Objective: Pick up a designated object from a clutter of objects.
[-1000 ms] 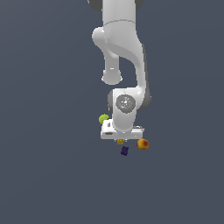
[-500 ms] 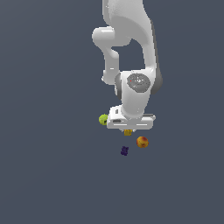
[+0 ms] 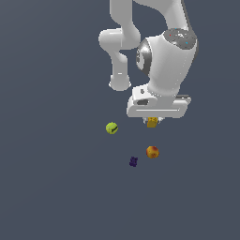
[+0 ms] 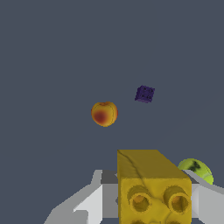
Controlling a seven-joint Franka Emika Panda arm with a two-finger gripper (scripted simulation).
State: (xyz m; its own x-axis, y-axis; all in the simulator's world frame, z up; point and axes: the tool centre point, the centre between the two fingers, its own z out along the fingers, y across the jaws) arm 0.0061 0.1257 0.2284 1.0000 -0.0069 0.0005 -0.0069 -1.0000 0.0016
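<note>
Arm has risen since a second ago | jaws clamp yellow-orange block (image 3: 152, 123), lifted above counter | peach-like ball (image 3: 152, 152), purple lump (image 3: 133, 161), green ball (image 3: 111, 128) remain below | pick looks achieved.

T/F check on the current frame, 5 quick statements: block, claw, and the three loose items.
1. The yellow-orange block sits between the fingers of the claw. True.
2. The orange-red ball is touching the dark purple lump. False: a gap of bare floor separates them in both views.
3. The yellow-green ball lies toward the exterior view's left of the claw. True.
4. The claw is holding the orange-red ball. False: that ball lies on the floor, apart from the claw.
5. The block's studs show in the wrist view. True.
</note>
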